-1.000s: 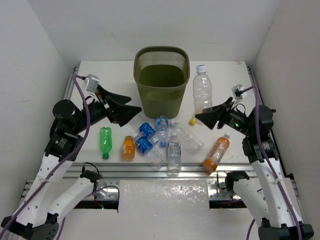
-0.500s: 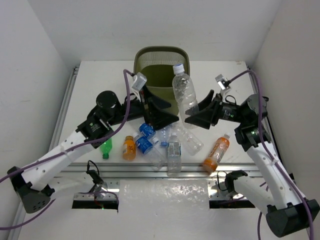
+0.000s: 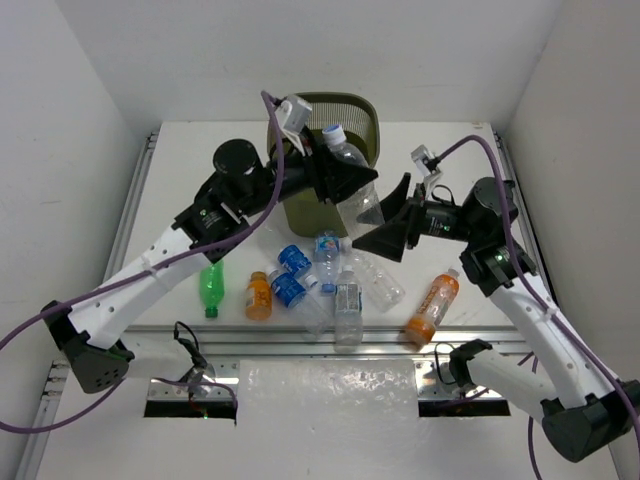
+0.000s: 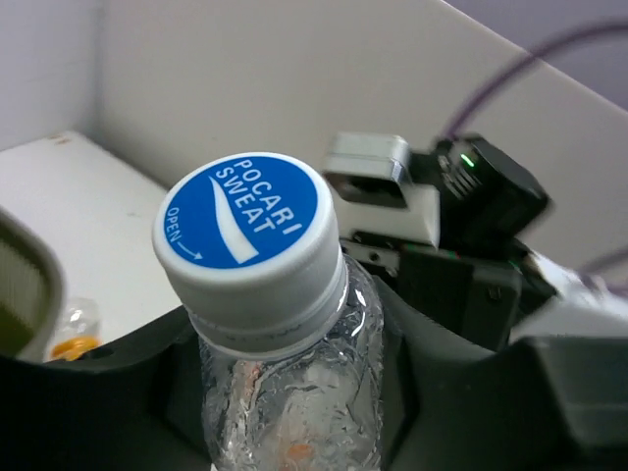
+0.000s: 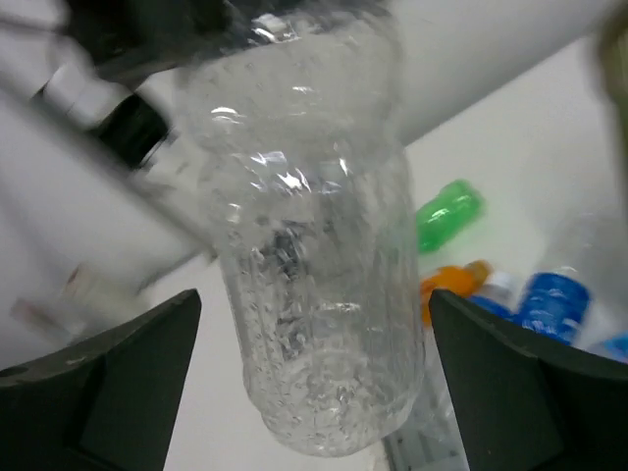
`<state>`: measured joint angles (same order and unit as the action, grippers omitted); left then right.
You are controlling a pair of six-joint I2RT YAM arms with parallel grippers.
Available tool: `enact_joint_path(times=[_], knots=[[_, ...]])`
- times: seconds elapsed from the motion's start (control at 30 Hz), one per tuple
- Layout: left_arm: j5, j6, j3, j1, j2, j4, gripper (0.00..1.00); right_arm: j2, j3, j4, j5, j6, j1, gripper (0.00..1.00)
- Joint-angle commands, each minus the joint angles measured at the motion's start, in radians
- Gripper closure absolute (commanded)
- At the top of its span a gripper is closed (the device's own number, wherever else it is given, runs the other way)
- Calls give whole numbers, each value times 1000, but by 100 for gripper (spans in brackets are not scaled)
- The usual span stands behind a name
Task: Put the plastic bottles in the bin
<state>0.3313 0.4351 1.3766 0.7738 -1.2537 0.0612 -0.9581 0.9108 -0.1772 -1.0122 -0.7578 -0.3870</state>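
Observation:
A large clear plastic bottle [image 3: 352,178] with a blue and white cap [image 4: 245,231] hangs tilted in front of the olive-green bin [image 3: 352,99]. My left gripper [image 3: 345,180] is shut on its neck [image 4: 285,392]. My right gripper [image 3: 385,222] stands open around the bottle's lower end [image 5: 324,324]. Its fingers [image 5: 98,383] are apart from the plastic on both sides. Several more bottles lie on the table in front of the bin: a green one [image 3: 210,285], two orange ones [image 3: 258,296] [image 3: 432,305], and blue-labelled and clear ones [image 3: 290,275] [image 3: 347,298].
The left arm [image 3: 225,200] crosses in front of the bin and hides much of its wall. White walls close the table on three sides. A metal rail [image 3: 300,340] runs along the near edge.
The clear bottle has gone from the right gripper to the left. The left jaws closed on its neck, the right jaws opened, and the bottle moved back toward the bin.

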Motion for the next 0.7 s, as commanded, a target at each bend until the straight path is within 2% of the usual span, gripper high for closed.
enact_joint_path(times=[0.0, 0.03, 0.07, 0.1, 0.13, 0.17, 0.23, 0.33, 0.37, 0.43, 0.47, 0.53, 0.57, 0.6, 0.67], knots=[[-225, -61, 157, 5, -24, -154, 100, 57, 74, 293, 392, 144, -1, 1], [-292, -76, 185, 5, -33, -193, 100, 90, 83, 455, 528, 164, -3, 1], [-454, -117, 249, 5, -61, -234, 100, 105, 89, 526, 664, 161, -3, 1], [-538, -134, 284, 4, -81, -300, 100, 120, 95, 592, 907, 157, -3, 1], [-608, -159, 315, 1, -104, -322, 100, 136, 94, 702, 1004, 152, -3, 1], [-720, -211, 364, -1, -148, -333, 100, 162, 91, 741, 1082, 155, -3, 1], [-815, -258, 398, -14, -193, -331, 100, 185, 76, 832, 1205, 167, -1, 1], [-828, -317, 493, -54, -328, -351, 100, 214, 37, 932, 1297, 121, -1, 1], [-821, -317, 510, -68, -354, -362, 97, 220, 25, 947, 1302, 106, -1, 1], [-788, -314, 539, -103, -415, -388, 80, 239, -21, 978, 1287, 69, -1, 1], [-782, -308, 542, -126, -432, -399, 60, 242, -42, 979, 1281, 51, -1, 1], [-761, -296, 542, -151, -476, -406, 34, 246, -100, 989, 1310, 22, 0, 1], [-761, -282, 544, -178, -493, -412, 6, 234, -116, 1016, 1336, -26, -1, 1], [-737, -262, 559, -195, -522, -419, 2, 228, -133, 1025, 1357, -49, -1, 1], [-701, -248, 587, -225, -547, -452, 0, 216, -190, 1042, 1415, -116, -1, 1]])
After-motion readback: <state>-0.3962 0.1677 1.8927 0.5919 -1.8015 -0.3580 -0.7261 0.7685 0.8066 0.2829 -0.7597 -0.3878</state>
